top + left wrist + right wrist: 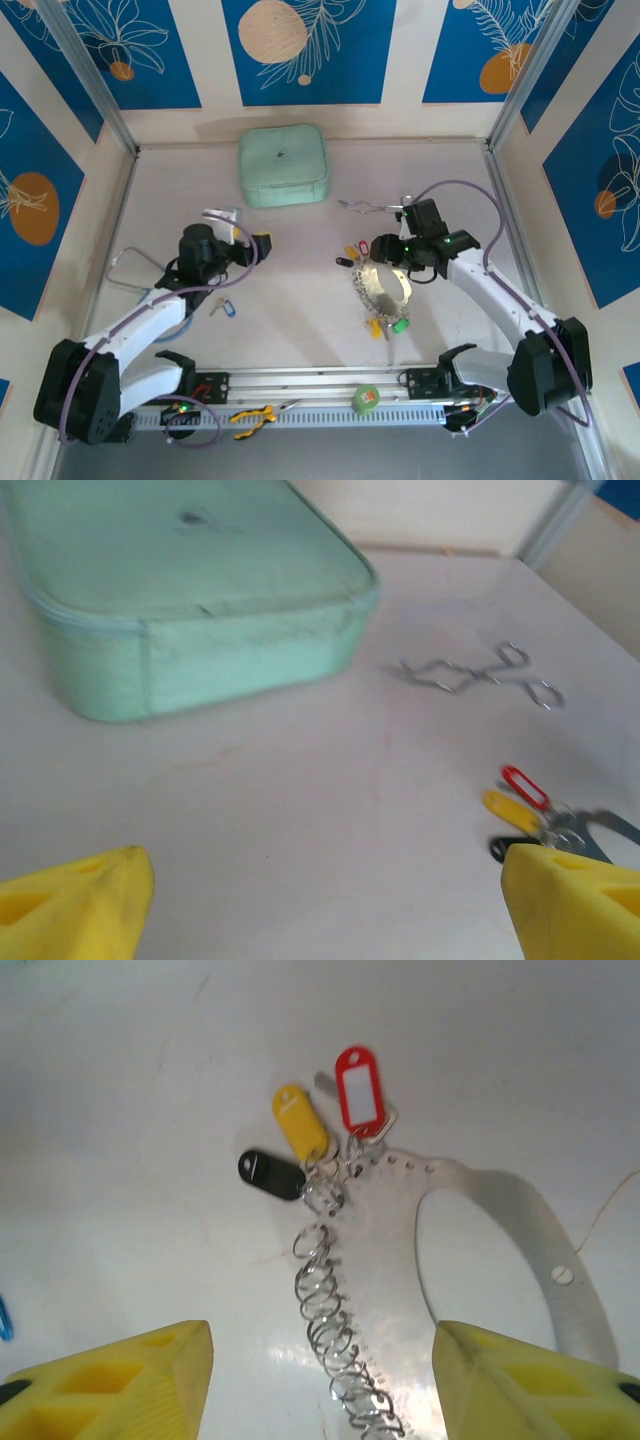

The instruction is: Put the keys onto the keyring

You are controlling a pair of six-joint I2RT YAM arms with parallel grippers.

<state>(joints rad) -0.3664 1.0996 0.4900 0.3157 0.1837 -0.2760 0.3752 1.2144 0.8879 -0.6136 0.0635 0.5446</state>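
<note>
The keyring (383, 288) is a wide silvery hoop lying flat right of centre, strung with many small split rings (330, 1300). Red (358, 1090), yellow (300, 1120) and black (270, 1173) tags hang at its far end, and a green tag (400, 325) at its near end. My right gripper (368, 250) hovers open over the hoop (385, 1260), its yellow fingertips (120, 1380) on either side and holding nothing. A blue-tagged key (226, 308) lies loose beside the left arm. My left gripper (325, 900) is open and empty, facing the tags (512, 808).
A mint zip case (283, 165) sits at the back centre. Silver forceps (370, 207) lie behind the right gripper. A green tape roll (367, 398) and yellow-handled pliers (255, 415) rest on the front rail. Side walls close in the table.
</note>
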